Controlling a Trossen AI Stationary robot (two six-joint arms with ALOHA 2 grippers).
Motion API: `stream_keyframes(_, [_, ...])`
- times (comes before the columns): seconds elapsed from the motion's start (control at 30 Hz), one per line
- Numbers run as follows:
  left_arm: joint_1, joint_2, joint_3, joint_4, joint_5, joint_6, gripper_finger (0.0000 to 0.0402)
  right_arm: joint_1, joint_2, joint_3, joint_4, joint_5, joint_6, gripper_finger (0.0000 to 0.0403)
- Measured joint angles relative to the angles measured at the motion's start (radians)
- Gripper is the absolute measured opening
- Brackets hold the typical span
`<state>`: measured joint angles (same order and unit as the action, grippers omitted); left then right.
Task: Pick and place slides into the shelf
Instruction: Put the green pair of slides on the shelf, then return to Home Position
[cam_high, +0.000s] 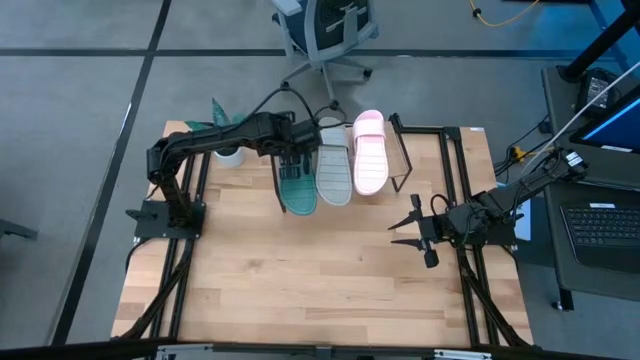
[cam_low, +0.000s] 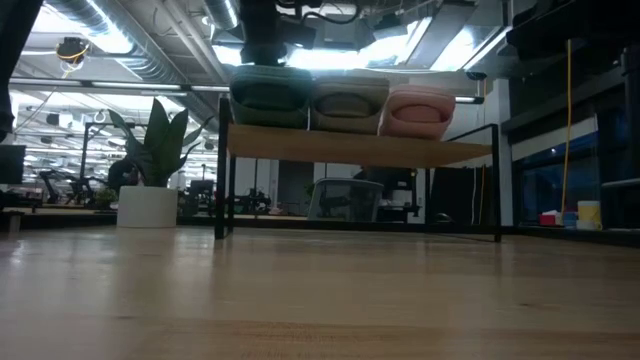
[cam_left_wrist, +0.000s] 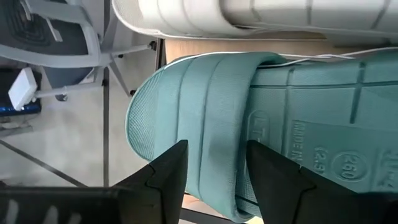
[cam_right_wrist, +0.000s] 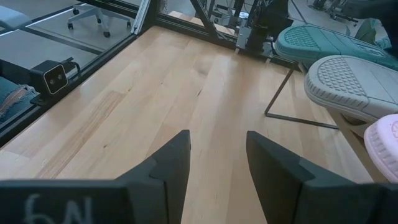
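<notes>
Fingers of our left gripper stand spread over the strap of the teal slide, one on each side of it, and in the left wrist view we cannot tell whether they touch the rubber. That gripper hangs above the shelf at the far edge of the bench, with its arm reaching in from the left edge. The teal slide lies on the slanted board at the shelf's left end. Just beside it, in the middle, lies the grey slide, and the pink slide takes the right end. All three lie side by side, close together. In the low view we see them as a row on top of the board, teal, grey and pink, with the black wire frame holding the board up off the bench.

Our right gripper waits near the right edge of the bench, well apart from the shelf, its fingers spread with only bare wood between them. On the bench near the far left corner stands a potted plant, and an office chair stands on the floor behind the bench.
</notes>
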<state>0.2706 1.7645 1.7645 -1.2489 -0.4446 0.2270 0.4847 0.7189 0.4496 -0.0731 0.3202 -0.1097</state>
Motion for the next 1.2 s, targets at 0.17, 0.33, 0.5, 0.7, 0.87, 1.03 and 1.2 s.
stream_keyframes(0.17, [-0.013,0.000,0.000,0.000,0.002,0.018,0.0157,0.000,0.000,0.000,0.000,0.000,0.000,0.0158])
stream_keyframes(0.33, [-0.016,-0.013,0.005,-0.004,-0.017,0.019,0.0157,0.000,0.000,0.000,0.000,0.000,0.000,0.0158])
stream_keyframes(0.5, [-0.032,-0.041,0.084,-0.022,-0.022,0.015,0.0157,0.000,0.003,0.000,-0.002,0.000,-0.001,0.0158])
stream_keyframes(0.7, [-0.090,-0.112,0.163,-0.022,0.030,0.007,0.0157,0.000,0.009,-0.002,0.004,0.000,-0.004,0.0158])
stream_keyframes(0.87, [-0.132,-0.236,0.139,-0.006,0.120,-0.078,0.0157,0.000,0.008,-0.002,0.003,0.000,0.018,0.0158])
stream_keyframes(1.03, [-0.200,-0.363,-0.027,0.173,0.174,-0.107,0.0157,0.000,0.007,-0.002,0.044,-0.004,0.041,0.0158])
stream_keyframes(1.2, [-0.277,-0.515,-0.340,0.450,0.169,-0.113,0.0157,0.000,-0.007,-0.002,0.129,-0.121,0.062,0.0158])
